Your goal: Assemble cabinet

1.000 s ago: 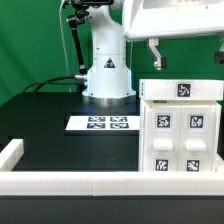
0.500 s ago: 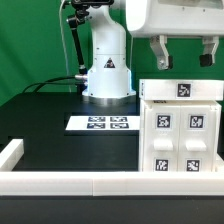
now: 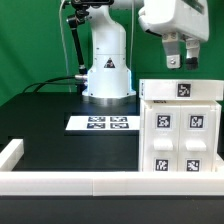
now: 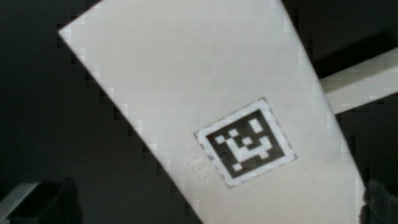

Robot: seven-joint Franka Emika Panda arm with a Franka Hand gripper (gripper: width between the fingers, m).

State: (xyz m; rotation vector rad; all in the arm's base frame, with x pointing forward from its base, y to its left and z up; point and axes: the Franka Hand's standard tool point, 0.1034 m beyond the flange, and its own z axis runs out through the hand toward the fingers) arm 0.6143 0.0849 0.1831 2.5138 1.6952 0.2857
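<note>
The cabinet (image 3: 180,135) is a large white box of flat tagged panels at the exterior view's right, standing on the black table. Its top panel (image 3: 182,90) carries one tag, and its front face shows several. My gripper (image 3: 181,58) hangs in the air just above the cabinet's top, open and empty, touching nothing. The wrist view looks down on the white top panel (image 4: 187,95) with its tag (image 4: 249,142), lying at a slant across the picture. A dark finger (image 4: 36,203) shows faintly at the edge.
The marker board (image 3: 103,123) lies flat mid-table in front of the robot base (image 3: 107,72). A low white border rail (image 3: 70,183) runs along the front edge and turns back at the exterior view's left (image 3: 10,152). A green backdrop stands behind.
My gripper has turned about its vertical axis above the cabinet, so the fingers now stand close together in view instead of wide apart. It stays empty. The cabinet has not moved.
</note>
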